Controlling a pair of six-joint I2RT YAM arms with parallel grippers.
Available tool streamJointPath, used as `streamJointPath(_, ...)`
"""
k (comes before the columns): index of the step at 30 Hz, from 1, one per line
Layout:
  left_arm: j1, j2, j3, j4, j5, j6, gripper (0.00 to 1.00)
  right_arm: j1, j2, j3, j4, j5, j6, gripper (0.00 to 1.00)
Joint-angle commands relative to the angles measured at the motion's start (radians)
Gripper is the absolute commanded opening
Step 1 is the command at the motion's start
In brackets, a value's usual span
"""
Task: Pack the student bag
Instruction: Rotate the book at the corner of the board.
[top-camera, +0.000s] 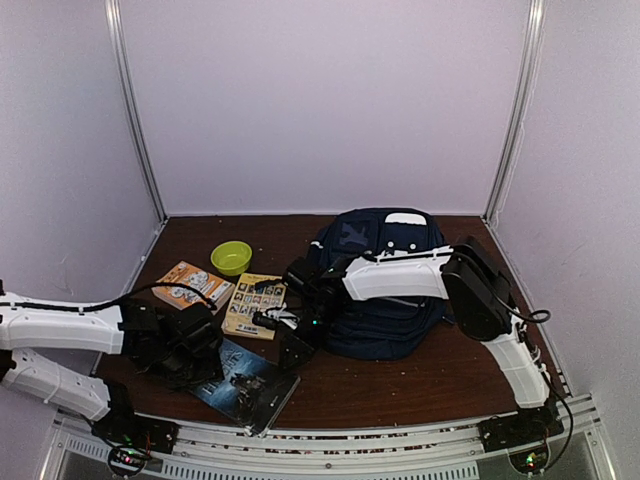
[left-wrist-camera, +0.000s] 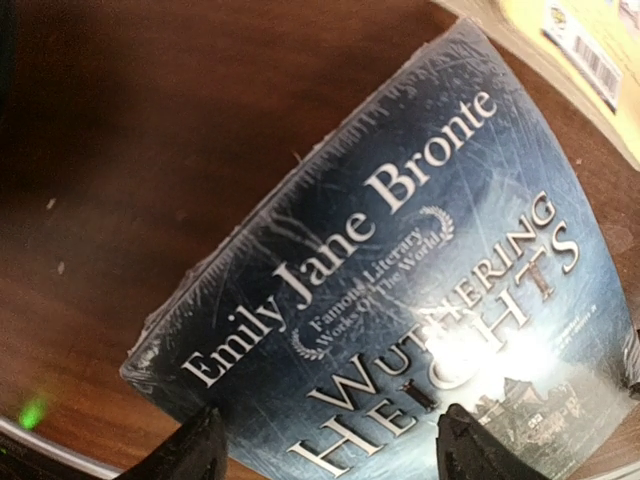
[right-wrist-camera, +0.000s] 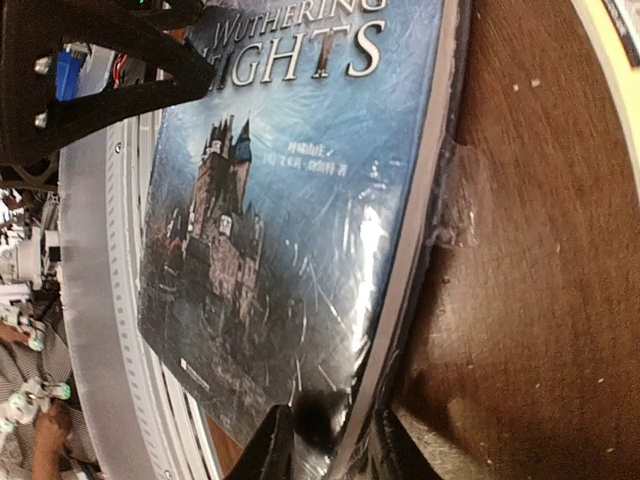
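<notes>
Two hands crowd one book lying partly over the surface's near edge. We note the right hand narrowed onto its wrapped edge, and the left hand wide above the title end, holding nothing. Our worry is that the glossy wrap slips from so thin a pinch and the book drops off the edge. The student bag sits toward the far right corner.

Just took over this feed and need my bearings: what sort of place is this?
Probably a lab robot cell: plain white wall panels enclose a brown table, with a metal rail at its near edge.
</notes>
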Motion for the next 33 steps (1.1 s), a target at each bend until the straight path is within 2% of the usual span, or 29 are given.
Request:
streamJointPath(1, 0.022, 0.156, -0.043, 0.372, 0.058, 0.129, 0.73, 0.008, -0.026, -0.042, -0.006, -0.032, -0.001, 0.24)
streamJointPath(8, 0.050, 0.215, 0.063, 0.355, 0.011, 0.351, 0.72, 0.010, -0.092, -0.173, 0.001, -0.066, -0.012, 0.20)
streamJointPath(14, 0.077, 0.104, 0.138, 0.227, -0.101, 0.449, 0.74, 0.003, -0.181, -0.297, 0.038, -0.060, -0.003, 0.21)
streamJointPath(18, 0.077, 0.009, 0.123, 0.145, -0.111, 0.389, 0.76, -0.019, -0.235, -0.319, 0.073, -0.013, 0.032, 0.31)
streamJointPath(21, 0.077, -0.030, 0.054, 0.158, -0.044, 0.293, 0.76, -0.027, -0.236, -0.295, 0.075, 0.005, 0.049, 0.35)
streamJointPath(25, 0.077, -0.052, -0.078, 0.301, 0.059, 0.173, 0.76, -0.026, -0.186, -0.244, 0.081, -0.002, 0.081, 0.35)
streamJointPath(29, 0.077, -0.052, -0.144, 0.393, 0.072, 0.099, 0.77, -0.024, -0.137, -0.206, 0.068, 0.014, 0.088, 0.35)
streamJointPath(33, 0.078, -0.031, -0.180, 0.486, 0.083, 0.071, 0.76, -0.026, -0.107, -0.212, 0.076, 0.020, 0.102, 0.29)
